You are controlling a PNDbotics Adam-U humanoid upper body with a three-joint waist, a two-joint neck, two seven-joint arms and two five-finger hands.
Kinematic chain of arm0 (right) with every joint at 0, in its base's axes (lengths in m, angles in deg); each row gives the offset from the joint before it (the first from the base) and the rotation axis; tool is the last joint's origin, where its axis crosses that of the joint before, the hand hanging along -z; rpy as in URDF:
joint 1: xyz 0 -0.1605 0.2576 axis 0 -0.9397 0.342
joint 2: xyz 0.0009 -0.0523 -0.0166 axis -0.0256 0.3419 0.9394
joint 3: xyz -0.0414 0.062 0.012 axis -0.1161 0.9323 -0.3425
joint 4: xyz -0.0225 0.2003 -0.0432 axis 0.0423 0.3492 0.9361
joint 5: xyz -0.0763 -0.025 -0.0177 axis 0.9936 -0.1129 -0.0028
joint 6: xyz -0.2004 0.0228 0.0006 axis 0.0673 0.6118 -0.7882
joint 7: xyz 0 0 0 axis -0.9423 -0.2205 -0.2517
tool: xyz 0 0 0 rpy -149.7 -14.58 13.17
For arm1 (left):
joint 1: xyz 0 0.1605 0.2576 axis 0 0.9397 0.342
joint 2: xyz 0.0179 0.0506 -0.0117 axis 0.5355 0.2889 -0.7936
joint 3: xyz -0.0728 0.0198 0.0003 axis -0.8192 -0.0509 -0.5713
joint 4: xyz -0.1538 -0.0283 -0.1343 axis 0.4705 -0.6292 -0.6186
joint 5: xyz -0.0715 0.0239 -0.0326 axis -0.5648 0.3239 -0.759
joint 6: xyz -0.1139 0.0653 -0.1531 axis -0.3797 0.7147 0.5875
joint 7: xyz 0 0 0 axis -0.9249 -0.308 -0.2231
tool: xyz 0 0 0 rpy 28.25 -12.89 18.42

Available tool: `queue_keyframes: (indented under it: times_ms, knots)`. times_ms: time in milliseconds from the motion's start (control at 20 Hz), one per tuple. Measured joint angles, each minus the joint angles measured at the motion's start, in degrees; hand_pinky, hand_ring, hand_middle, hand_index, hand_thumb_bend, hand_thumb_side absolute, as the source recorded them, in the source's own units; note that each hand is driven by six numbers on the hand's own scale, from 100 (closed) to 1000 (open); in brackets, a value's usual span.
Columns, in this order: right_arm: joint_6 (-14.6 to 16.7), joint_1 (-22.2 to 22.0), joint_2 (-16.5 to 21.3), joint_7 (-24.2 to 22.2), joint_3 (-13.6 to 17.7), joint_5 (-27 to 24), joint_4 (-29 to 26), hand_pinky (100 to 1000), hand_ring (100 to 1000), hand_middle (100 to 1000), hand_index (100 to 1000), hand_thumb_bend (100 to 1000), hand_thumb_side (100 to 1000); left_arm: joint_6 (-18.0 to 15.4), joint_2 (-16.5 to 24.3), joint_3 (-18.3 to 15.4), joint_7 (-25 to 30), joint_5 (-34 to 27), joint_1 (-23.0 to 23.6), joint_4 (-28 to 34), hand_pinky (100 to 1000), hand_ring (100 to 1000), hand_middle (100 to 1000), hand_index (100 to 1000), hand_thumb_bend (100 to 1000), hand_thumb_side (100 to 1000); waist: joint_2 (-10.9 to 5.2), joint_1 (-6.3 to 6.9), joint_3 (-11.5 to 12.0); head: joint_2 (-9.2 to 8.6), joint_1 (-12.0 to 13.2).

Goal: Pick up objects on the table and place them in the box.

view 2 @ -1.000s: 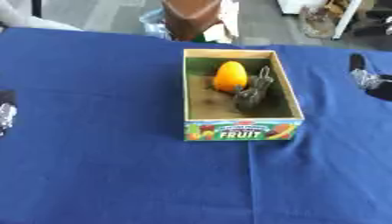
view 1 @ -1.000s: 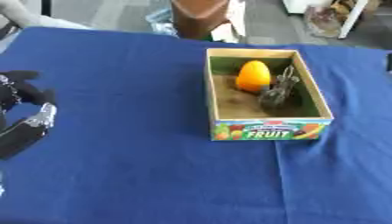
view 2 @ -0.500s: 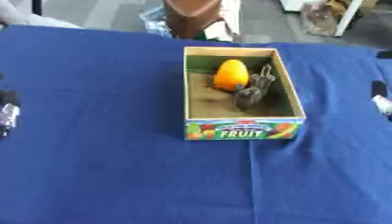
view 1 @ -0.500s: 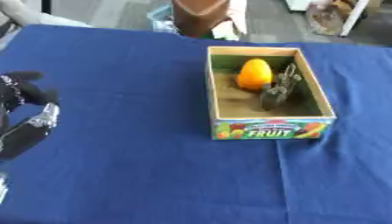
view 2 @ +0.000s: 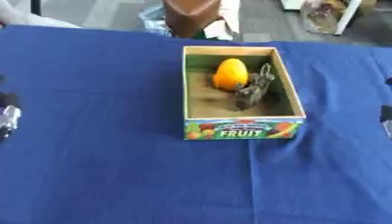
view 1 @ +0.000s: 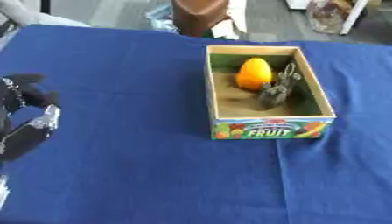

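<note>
Your right hand (view 2: 387,118) has pulled back to the table's (view 1: 138,175) edge, fingers hidden, your left hand (view 1: 23,127) rests empty and relaxed, and the orange fruit (view 1: 254,73) and dark thing (view 1: 274,89) sit in the box (view 1: 272,129), so you look done.

Boxes: one box (view 1: 269,129) is sitting on the bench, its front panel reading FRUIT.
Orange things: one rounded orange fruit (view 1: 254,74) is lying inside the box, toward its far end.
Dark things: one dark grey-brown object (view 1: 275,90) is lying in the box, touching the orange fruit; its shape is lumpy, with ear-like parts sticking up.
Benches: one bench (view 1: 138,175) under a blue cloth is carrying the box.
Brown things beyond the far edge: one brown object (view 1: 199,15) is showing there.
</note>
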Motion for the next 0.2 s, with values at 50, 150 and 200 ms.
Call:
queue_keyframes:
  times_ms: [50, 150, 200]
  knots:
    - [-0.33, -0.28, -0.4, -0.04, 0.24, -0.16, -0.1, 831, 1000, 708, 826, 100, 144, 0.01, 0.0, 0.0, 0.01, 0.0, 0.01, 0.0, 576, 496, 425, 705, 203, 109, 0.0, 0.0, -0.05, 0.3, -0.26]
    - [-0.91, -0.84, -1.21, -0.15, 0.72, -0.48, -0.23, 831, 1000, 703, 824, 100, 155, 0.07, -0.03, 0.0, 0.07, 0.0, 0.09, 0.0, 576, 496, 424, 702, 203, 111, 0.0, 0.02, -0.06, 0.87, -0.92]
    - [-1.21, -1.03, -1.53, -0.2, 0.89, -0.55, -0.28, 831, 1000, 701, 823, 100, 159, 0.09, -0.06, 0.0, 0.09, 0.0, 0.17, 0.0, 576, 495, 424, 701, 203, 112, 0.01, 0.09, -0.08, 1.02, -1.23]
